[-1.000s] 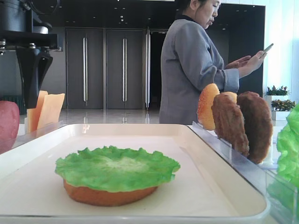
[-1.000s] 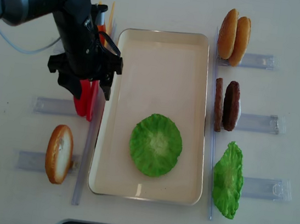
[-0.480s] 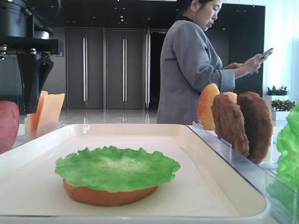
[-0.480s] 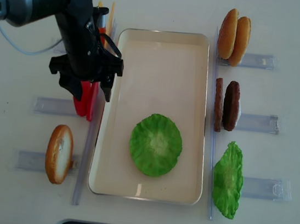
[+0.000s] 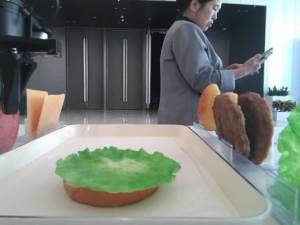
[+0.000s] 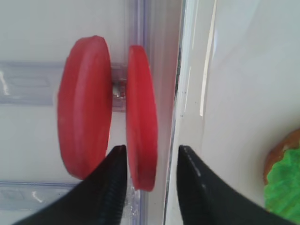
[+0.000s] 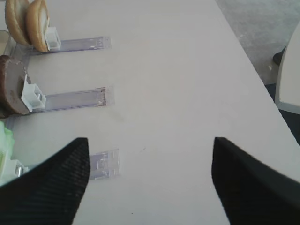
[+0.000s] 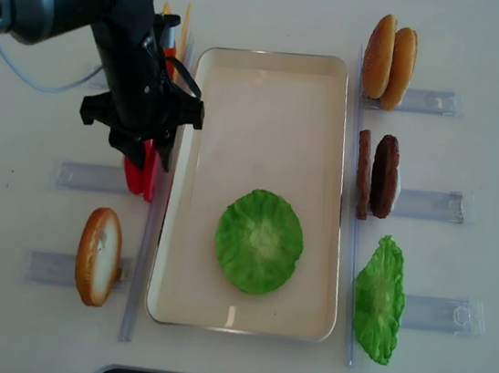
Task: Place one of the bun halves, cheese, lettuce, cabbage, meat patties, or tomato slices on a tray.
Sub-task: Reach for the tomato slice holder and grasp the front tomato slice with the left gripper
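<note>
Left jaws (image 6: 149,174) straddle the nearer of two smooth flat round red plastic tomato slices (image 6: 140,136), both standing on edge in a clear plastic holder (image 6: 28,89). One finger sits in the gap between the slices, the other on the far side next to the rim of the cream-white rectangular tray (image 8: 272,88). A sliver of gap shows on each face, so I'd call the jaws part-closed around the slice, not yet clamped.

Right jaws (image 7: 149,180) spread wide, holding nothing, over bare tabletop (image 7: 187,70); brown patties (image 7: 10,91) and buns off to one side of them.

The tray already has a green ruffled lettuce leaf (image 8: 259,241) on an orange-brown bun disc (image 5: 110,196).

To do this step well:
- Keep the inner finger off the second slice (image 6: 84,105) or it will tip.
- Close squarely on the flat faces; smooth plastic may slip if gripped only at the rim.
- Lift straight out of the holder slot before swinging over the tray rim.
</note>
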Robot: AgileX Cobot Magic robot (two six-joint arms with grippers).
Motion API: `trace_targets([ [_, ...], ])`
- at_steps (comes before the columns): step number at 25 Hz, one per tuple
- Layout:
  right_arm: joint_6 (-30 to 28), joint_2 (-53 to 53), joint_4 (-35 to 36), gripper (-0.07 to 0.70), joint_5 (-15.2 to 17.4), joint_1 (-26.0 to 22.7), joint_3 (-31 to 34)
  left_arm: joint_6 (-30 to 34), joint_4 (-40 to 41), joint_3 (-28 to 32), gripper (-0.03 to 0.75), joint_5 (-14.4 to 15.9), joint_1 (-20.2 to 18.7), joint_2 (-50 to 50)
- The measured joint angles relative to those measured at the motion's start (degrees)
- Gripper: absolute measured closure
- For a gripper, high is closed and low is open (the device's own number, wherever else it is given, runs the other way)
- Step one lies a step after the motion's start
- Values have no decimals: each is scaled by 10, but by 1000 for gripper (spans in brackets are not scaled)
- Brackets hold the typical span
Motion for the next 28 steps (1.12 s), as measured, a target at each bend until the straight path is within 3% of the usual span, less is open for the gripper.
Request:
trace_targets([
  [10,0,0,0,118,0,0,0,10,12,0,651,28,0,0],
  [28,0,0,0,118,0,0,0,24,10,-2,658,20,0,-25],
])
